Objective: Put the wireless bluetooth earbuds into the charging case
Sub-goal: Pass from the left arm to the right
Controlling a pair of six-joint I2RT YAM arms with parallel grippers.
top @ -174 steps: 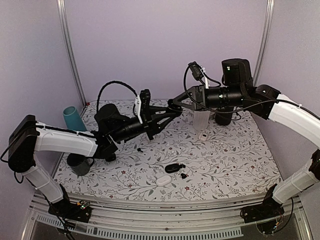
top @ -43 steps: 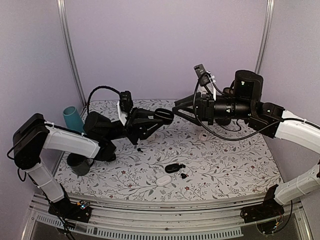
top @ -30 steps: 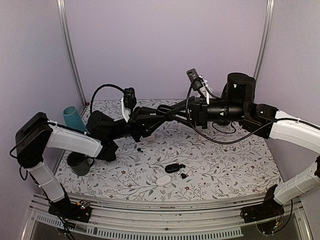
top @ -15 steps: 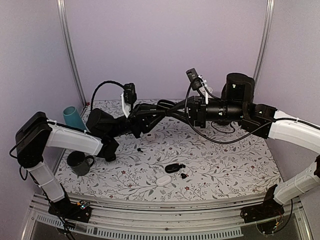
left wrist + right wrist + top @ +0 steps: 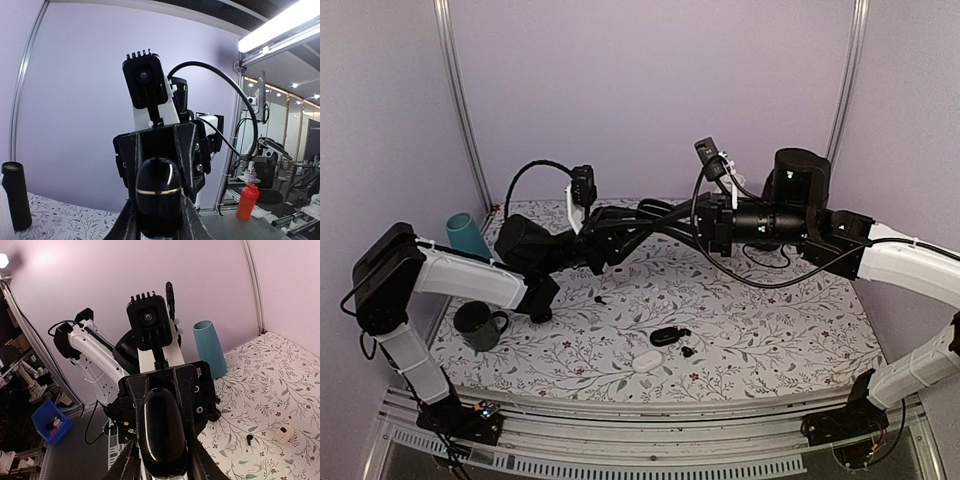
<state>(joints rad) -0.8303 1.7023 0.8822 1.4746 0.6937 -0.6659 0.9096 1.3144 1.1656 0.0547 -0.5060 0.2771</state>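
Observation:
A glossy black egg-shaped charging case (image 5: pixel 653 211) with a gold band hangs in mid-air above the back of the table. My left gripper (image 5: pixel 660 209) and right gripper (image 5: pixel 645 214) meet on it from opposite sides, the left with its fingers closed against it, the right with its fingers part open. In the left wrist view the case (image 5: pixel 158 192) fills my left gripper (image 5: pixel 158 222). In the right wrist view it (image 5: pixel 162 435) fills my right gripper (image 5: pixel 161 462). One tiny black earbud (image 5: pixel 599 298) lies on the floral cloth, also in the right wrist view (image 5: pixel 248 440). Another earbud (image 5: pixel 688 351) lies near the front.
A second black case-like object (image 5: pixel 666 336) and a white case (image 5: pixel 646 361) lie near the front. A dark mug (image 5: pixel 478 325) and a teal cup (image 5: pixel 464 237) stand at the left. A black bottle (image 5: pixel 15 195) stands at the back. A small white object (image 5: pixel 283 433) lies on the cloth.
My right gripper has moved left to the case held by my left gripper and is part open. My left gripper has risen slightly with the case.

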